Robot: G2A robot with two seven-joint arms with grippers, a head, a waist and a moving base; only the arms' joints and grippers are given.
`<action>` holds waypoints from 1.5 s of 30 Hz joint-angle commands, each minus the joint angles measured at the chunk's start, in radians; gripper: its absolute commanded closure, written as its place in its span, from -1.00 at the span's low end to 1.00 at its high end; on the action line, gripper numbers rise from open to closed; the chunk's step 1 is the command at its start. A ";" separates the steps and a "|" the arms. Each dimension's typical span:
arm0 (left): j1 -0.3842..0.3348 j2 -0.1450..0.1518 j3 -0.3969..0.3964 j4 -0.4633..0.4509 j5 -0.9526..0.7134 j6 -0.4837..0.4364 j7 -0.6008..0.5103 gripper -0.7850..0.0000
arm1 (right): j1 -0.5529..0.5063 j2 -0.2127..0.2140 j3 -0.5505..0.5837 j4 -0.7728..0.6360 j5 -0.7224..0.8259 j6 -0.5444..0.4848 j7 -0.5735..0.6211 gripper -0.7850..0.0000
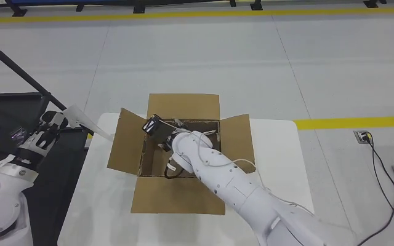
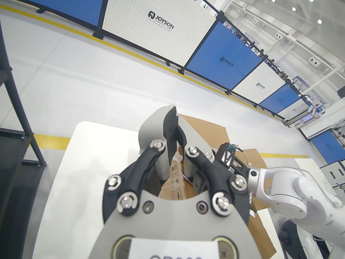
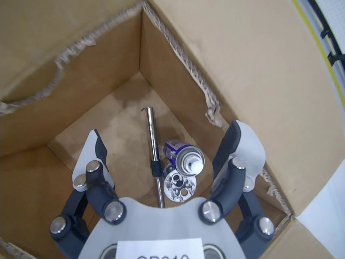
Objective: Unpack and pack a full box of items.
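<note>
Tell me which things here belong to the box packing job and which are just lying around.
Job: brown cardboard box, blue spray can, chrome metal rod, round perforated disc, open right gripper.
Lying around: grey floor socket, black metal pole.

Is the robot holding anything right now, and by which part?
A thin white sheet is held. The right gripper hangs open inside the cardboard box, above a spray can. The left gripper is shut on the sheet.
</note>
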 commanded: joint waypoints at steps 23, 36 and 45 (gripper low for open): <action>0.009 0.038 0.019 0.134 0.101 -0.034 0.032 1.00 | -0.382 0.193 0.296 -0.831 -0.307 -0.121 0.130 -1.00; -0.018 0.045 0.179 0.194 0.186 -0.130 0.083 1.00 | -0.529 0.218 0.392 -0.923 -0.363 -0.127 0.050 -1.00; -0.043 0.048 0.201 0.210 0.177 -0.046 0.120 1.00 | -0.427 0.183 0.308 -0.802 -0.244 -0.245 0.007 -1.00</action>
